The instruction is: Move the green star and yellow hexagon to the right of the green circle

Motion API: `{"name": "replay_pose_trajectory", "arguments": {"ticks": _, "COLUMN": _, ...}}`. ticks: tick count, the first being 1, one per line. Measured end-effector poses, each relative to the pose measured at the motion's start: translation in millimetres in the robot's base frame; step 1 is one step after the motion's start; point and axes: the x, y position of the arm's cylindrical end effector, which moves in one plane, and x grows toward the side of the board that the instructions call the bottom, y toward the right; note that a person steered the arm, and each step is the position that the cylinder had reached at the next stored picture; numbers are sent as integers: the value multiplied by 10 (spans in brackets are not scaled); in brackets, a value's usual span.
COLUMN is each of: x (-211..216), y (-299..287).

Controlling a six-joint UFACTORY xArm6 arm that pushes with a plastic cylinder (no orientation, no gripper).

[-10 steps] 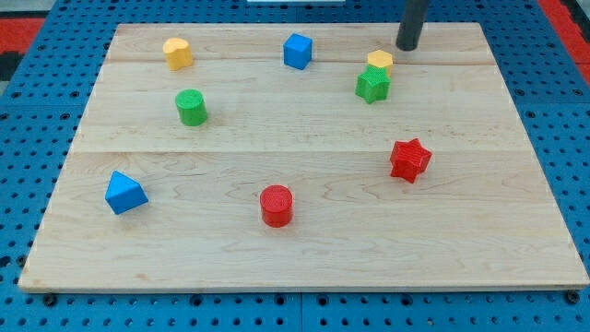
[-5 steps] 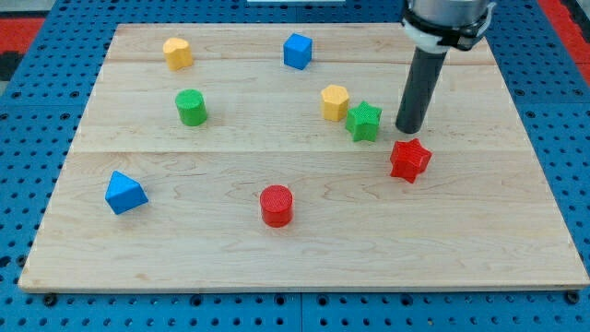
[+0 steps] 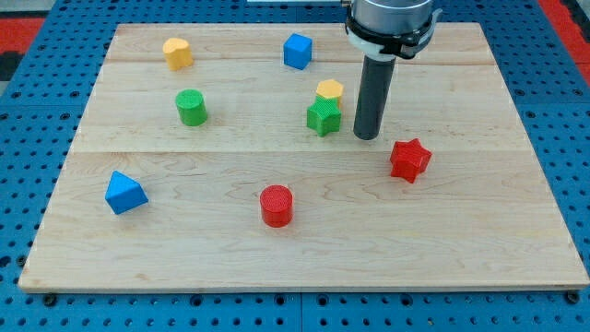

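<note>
- My tip (image 3: 367, 137) rests on the bench (image 3: 304, 249) just to the view's right of the green star (image 3: 324, 117), with a narrow strip of wood between them; I cannot tell whether they touch.
- This arm has no hand: it ends in a plain dark rod, which stands upright and holds nothing.
- The green star sits near the middle of the bench, toward the view's top.
- The yellow hexagon (image 3: 329, 91) lies right behind the green star, on its top side in the view, touching it or very nearly so.
- The green circle (image 3: 192, 108) stands well to the view's left of the green star, at about the same height in the view.
- The red star (image 3: 409, 160) is to the view's lower right of the green star, beyond my tip.
- The blue cube (image 3: 297, 51) is toward the view's top from the green star, slightly left.
- A second yellow block (image 3: 178, 53) sits far to the upper left of the green star; its shape is unclear.
- The red cylinder (image 3: 276, 205) is below the green star, slightly left.
- The blue triangular block (image 3: 124, 193) lies far to the lower left of the green star.
</note>
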Motion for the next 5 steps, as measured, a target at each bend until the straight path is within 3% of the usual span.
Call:
{"name": "replay_pose_trajectory", "arguments": {"ticks": 1, "x": -230, "y": -78}}
{"name": "replay_pose_trajectory", "arguments": {"ticks": 3, "x": -212, "y": -1092}}
{"name": "replay_pose_trajectory", "arguments": {"ticks": 5, "x": -345, "y": 340}}
